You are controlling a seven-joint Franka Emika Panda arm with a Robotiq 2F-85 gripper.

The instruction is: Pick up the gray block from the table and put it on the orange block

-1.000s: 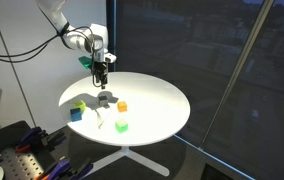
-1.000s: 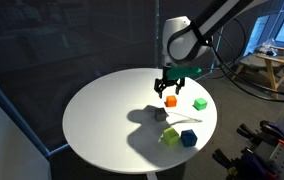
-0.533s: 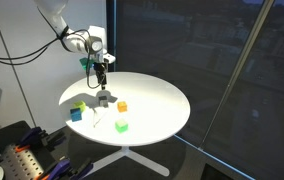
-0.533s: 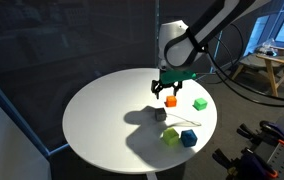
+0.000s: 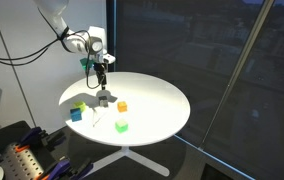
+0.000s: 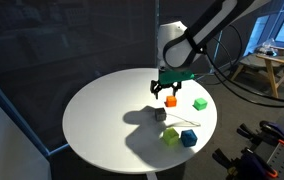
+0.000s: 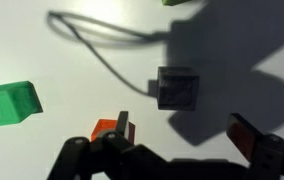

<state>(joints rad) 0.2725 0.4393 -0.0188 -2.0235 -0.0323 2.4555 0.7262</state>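
Note:
The gray block [image 5: 104,98] [image 6: 160,114] sits on the round white table [image 5: 157,100] [image 6: 102,110]. In the wrist view the gray block [image 7: 177,88] lies just ahead of my gripper [image 7: 186,132], in shadow. The orange block [image 5: 122,106] [image 6: 170,101] stands close beside it and shows by one finger in the wrist view [image 7: 106,129]. My gripper [image 5: 102,80] [image 6: 163,94] hovers above the gray block, open and empty.
A light green block [image 5: 121,126] [image 6: 199,103] [image 7: 10,104], a yellow-green block [image 5: 79,105] [image 6: 170,136] and a blue block [image 5: 76,114] [image 6: 188,138] lie around on the table. A thin cable [image 6: 187,120] [image 7: 92,45] shadow lies near the gray block.
My gripper has shifted slightly sideways over the gray block in the first half second, then held still. The blocks have not moved.

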